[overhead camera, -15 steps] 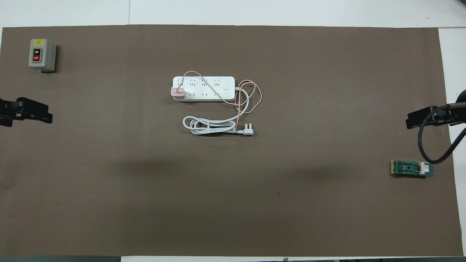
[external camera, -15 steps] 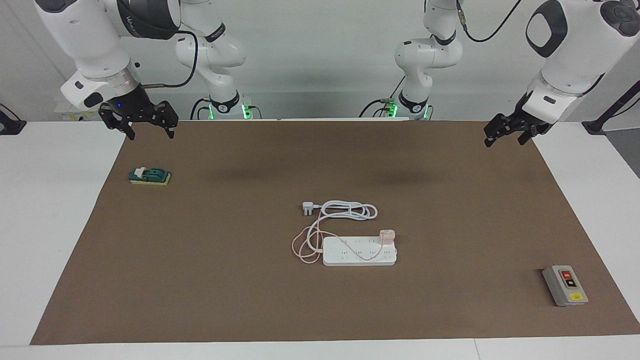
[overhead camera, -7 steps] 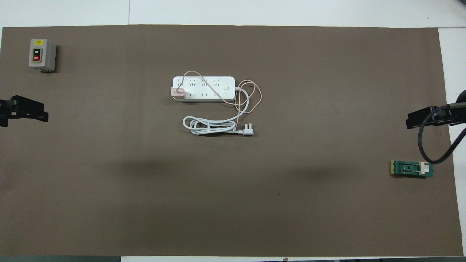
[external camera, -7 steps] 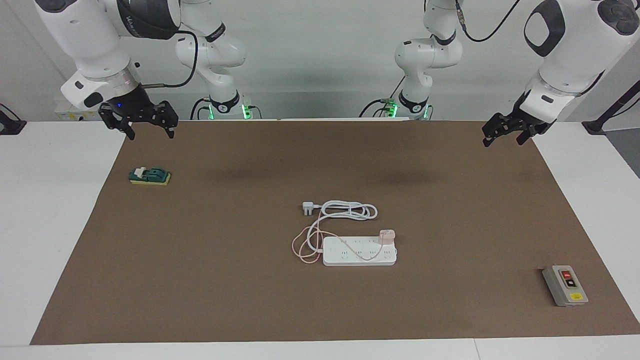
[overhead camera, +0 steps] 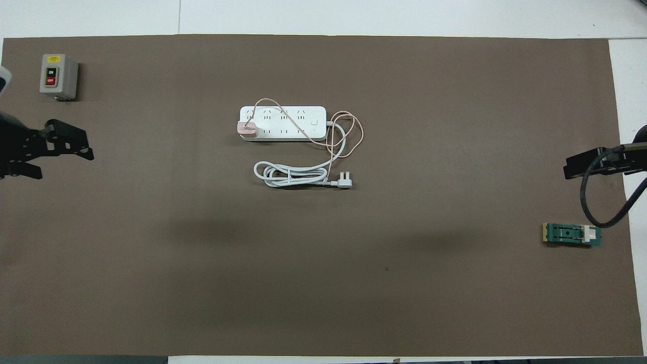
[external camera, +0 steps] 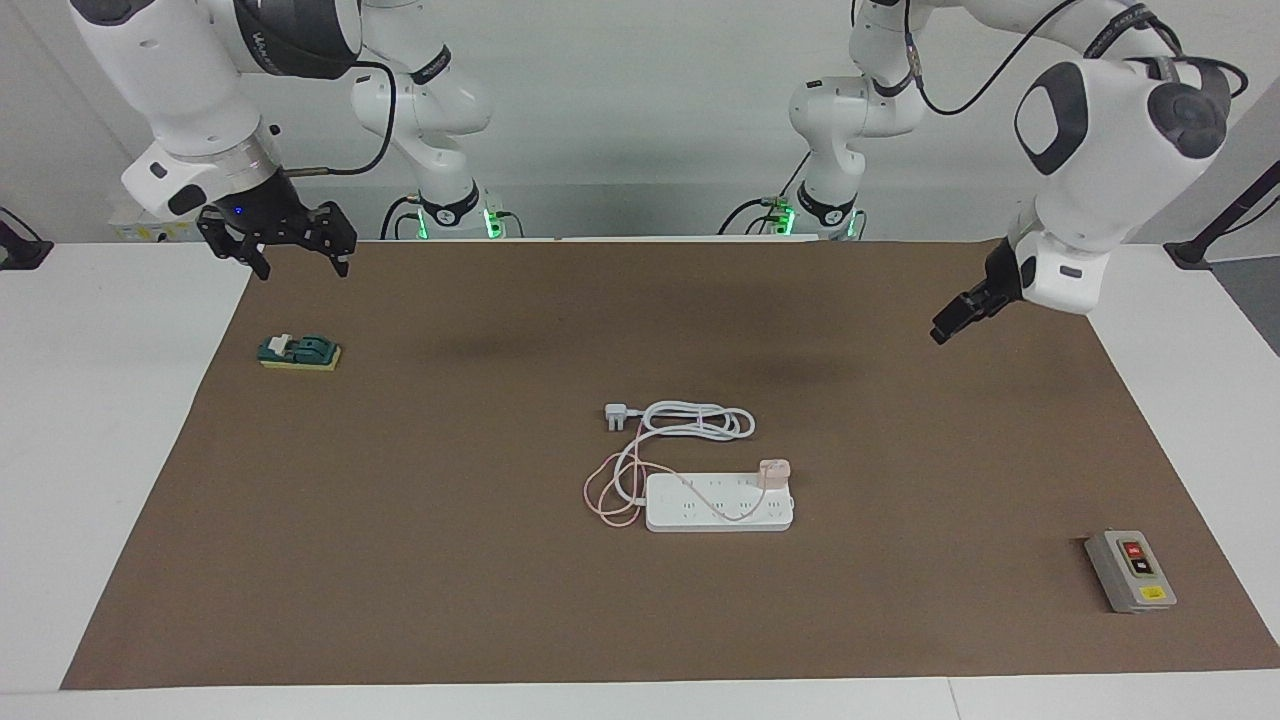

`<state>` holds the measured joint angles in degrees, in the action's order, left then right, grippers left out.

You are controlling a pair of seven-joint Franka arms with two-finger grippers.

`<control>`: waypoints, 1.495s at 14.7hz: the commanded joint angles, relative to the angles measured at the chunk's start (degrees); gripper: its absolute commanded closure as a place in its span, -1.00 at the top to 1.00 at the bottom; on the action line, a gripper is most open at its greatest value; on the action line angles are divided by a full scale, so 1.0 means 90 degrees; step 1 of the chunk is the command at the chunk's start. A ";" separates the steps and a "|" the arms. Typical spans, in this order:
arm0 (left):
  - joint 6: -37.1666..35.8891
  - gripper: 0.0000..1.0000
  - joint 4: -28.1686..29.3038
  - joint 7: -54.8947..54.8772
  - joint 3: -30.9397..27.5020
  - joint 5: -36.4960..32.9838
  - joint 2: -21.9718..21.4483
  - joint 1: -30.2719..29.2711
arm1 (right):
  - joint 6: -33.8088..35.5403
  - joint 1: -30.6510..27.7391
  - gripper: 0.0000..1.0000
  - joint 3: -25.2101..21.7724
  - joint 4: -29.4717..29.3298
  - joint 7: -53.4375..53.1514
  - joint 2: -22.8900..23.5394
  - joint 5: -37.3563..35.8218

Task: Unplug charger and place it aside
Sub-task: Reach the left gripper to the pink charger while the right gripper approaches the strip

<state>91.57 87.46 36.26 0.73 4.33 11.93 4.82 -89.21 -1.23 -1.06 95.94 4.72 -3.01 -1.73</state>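
Pink cube charger point(external camera: 773, 471) sits plugged into the white power strip point(external camera: 719, 503); left hand point(external camera: 948, 324), open, must reach it. Right hand point(external camera: 296, 248) waits open.

In the overhead view the left gripper point(overhead camera: 60, 151) is cut off by the picture's edge, and of the right gripper point(overhead camera: 589, 166) only a dark tip shows, partly crossed by a black cable point(overhead camera: 594, 202). The charger point(external camera: 773, 472) hides its own socket on the strip point(external camera: 720, 503) (whether the prongs sit fully in cannot be told). The switches on the switch box point(external camera: 1130, 570) read ON and OFF.
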 commanded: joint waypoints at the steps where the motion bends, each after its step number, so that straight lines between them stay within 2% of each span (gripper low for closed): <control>1: 0.0108 1.00 -0.1375 0.1930 -0.0111 0.0250 0.1250 0.0206 | 0.0098 -0.0127 1.00 0.0050 0.0033 0.0140 -0.0075 0.0095; 3: 0.0197 1.00 -0.1912 0.2686 -0.0130 0.0367 0.1845 0.0245 | 0.0214 -0.0146 1.00 0.0001 0.0043 0.0169 -0.0075 0.0075; 5: 0.0187 1.00 -0.2625 0.3904 -0.0169 0.0368 0.2559 0.0615 | 0.0264 -0.0137 1.00 0.0001 0.0091 0.0130 -0.0124 0.0085; 7: 0.0352 1.00 -0.2735 0.4824 -0.0111 0.0397 0.2679 0.0733 | 0.0157 -0.0127 1.00 0.0011 0.0305 0.0101 -0.0211 0.0104; 10: 0.1151 1.00 -0.2706 0.6201 -0.0130 0.0573 0.3039 0.1181 | -0.0194 -0.0059 1.00 0.0021 0.0909 -0.0142 -0.0416 0.0201; 11: 0.1551 1.00 -0.2513 0.6476 -0.0140 0.0544 0.3060 0.1366 | -0.0418 -0.0039 1.00 0.0050 0.1163 -0.0424 -0.0494 0.0337; 13: 0.1798 1.00 -0.2082 0.6566 -0.0169 0.0505 0.2924 0.1505 | -0.0586 0.0281 1.00 0.0099 0.1409 -0.1301 -0.0486 0.0572; 15: 0.2041 1.00 -0.1800 0.6576 -0.0199 0.0310 0.2807 0.1603 | -0.0741 0.0672 1.00 0.0099 0.1429 -0.2326 -0.0214 0.0903; 18: 0.2618 1.00 -0.0688 0.6576 -0.0199 0.0251 0.2377 0.1710 | -0.1374 0.1374 1.00 0.0099 0.1420 -0.3830 0.0255 0.1489; 22: 0.2795 1.00 -0.0217 0.6605 -0.0189 0.0241 0.2181 0.1866 | -0.2487 0.2254 1.00 0.0099 0.1371 -0.5677 0.0909 0.2436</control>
<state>114.81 79.99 94.73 -0.09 7.49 35.46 20.53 -107.49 16.72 0.09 108.54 -40.04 2.55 16.21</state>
